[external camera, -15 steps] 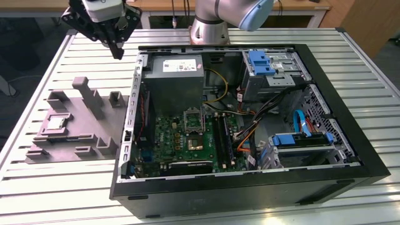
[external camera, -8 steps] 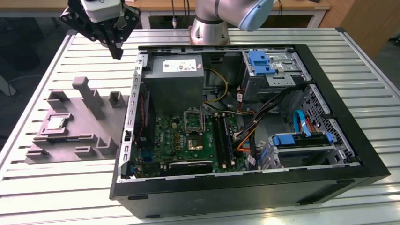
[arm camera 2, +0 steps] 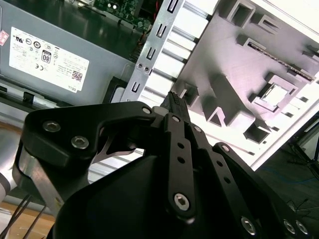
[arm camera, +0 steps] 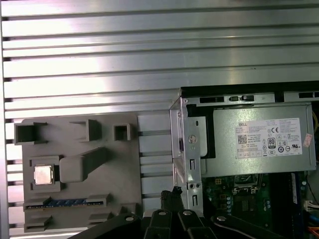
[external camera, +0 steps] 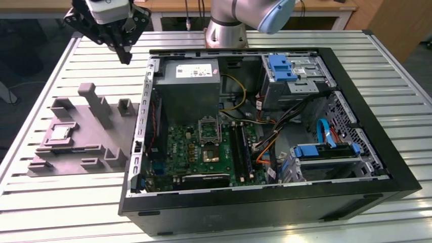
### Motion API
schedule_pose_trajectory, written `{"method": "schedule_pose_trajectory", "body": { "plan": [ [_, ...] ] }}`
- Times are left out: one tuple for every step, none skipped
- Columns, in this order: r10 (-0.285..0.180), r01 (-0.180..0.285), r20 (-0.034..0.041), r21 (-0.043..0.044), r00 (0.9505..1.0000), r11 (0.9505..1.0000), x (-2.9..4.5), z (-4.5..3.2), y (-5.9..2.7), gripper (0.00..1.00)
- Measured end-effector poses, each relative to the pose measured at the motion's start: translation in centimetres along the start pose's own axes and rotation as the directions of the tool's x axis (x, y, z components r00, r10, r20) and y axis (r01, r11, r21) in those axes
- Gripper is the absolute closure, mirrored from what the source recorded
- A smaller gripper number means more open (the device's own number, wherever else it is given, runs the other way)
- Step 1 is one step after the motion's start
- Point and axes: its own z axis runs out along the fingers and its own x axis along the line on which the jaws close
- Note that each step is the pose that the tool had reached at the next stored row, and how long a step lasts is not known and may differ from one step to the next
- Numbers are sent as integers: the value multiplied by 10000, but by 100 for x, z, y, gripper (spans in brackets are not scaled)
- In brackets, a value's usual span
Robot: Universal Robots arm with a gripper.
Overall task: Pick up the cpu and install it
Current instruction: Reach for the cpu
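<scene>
The cpu (external camera: 60, 132) is a small pale silver square lying flat in a recess of the grey moulded tray (external camera: 91, 152), at the exterior view's left of the open computer case. Both wrist views also show the cpu (arm camera: 43, 175) (arm camera 2: 277, 90) in the tray (arm camera: 124, 164) (arm camera 2: 229, 55). My gripper (external camera: 125, 58) hangs high over the slatted table near the case's far left corner, well apart from the cpu. Its black fingers (arm camera 2: 173, 102) (arm camera: 172, 196) are shut with nothing between them. The metal-framed socket (external camera: 208, 129) sits on the green motherboard inside the case.
The black case (external camera: 270, 202) lies open on its side on a slatted metal table (external camera: 68, 212). A grey power supply box (external camera: 192, 88) (arm camera: 264, 139) fills its far left corner, with drive bays with blue tabs (external camera: 284, 68) and cables at the right. The tray has upright blocks (external camera: 94, 104).
</scene>
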Motion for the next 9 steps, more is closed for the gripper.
{"method": "schedule_pose_trajectory", "body": {
  "plan": [
    [0,0,0,0,10000,10000,2,0,0,89],
    [1,-1,0,0,10000,10000,6,0,-1,89],
    [1,-1,0,-1,10000,10000,8,0,-1,89],
    [1,-1,0,0,10000,10000,12,0,-1,89],
    [0,0,0,0,10000,10000,15,0,-1,89],
    [0,0,0,0,10000,10000,18,0,-1,89],
    [0,0,0,0,10000,10000,22,1,-2,89],
    [0,0,1,-1,10000,10000,25,1,-2,89],
    [0,0,0,0,10000,10000,28,0,-2,89]
  ]
}}
